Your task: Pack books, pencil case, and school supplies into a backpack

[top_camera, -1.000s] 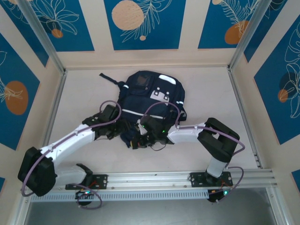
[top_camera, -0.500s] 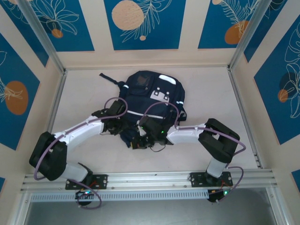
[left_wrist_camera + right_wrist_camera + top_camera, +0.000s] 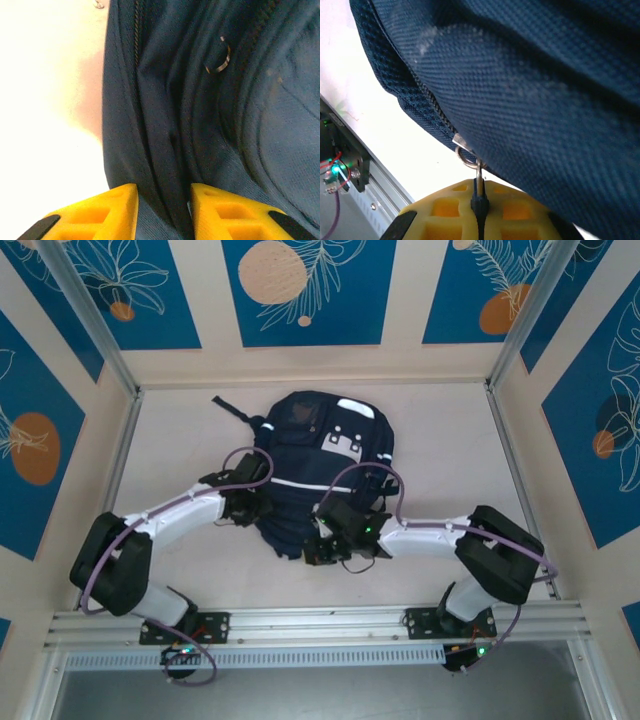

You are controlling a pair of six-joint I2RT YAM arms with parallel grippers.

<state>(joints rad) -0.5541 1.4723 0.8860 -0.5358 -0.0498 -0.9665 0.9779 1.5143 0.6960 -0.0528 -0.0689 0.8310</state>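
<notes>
The large navy backpack (image 3: 318,455) lies flat in the middle of the table. At its left near edge my left gripper (image 3: 262,508) (image 3: 164,192) is part open over a fold of the backpack (image 3: 200,125) fabric, which shows between the yellow fingers (image 3: 117,202). My right gripper (image 3: 322,545) (image 3: 479,192) is at the backpack's near edge, shut on the metal zipper pull (image 3: 478,172) that hangs from the zipper (image 3: 427,102). The books, pencil case and school supplies are out of view.
A dark strap (image 3: 232,408) trails from the backpack's far left corner. An aluminium rail (image 3: 320,620) runs along the near edge, and frame posts and panelled walls close the other sides. A second zipper ring (image 3: 218,62) lies on the fabric ahead of the left gripper.
The left arm has lowered a little at the backpack's left edge and its jaws have partly closed over the fabric. The right gripper has moved right and nearer along the edge, holding the zipper pull.
</notes>
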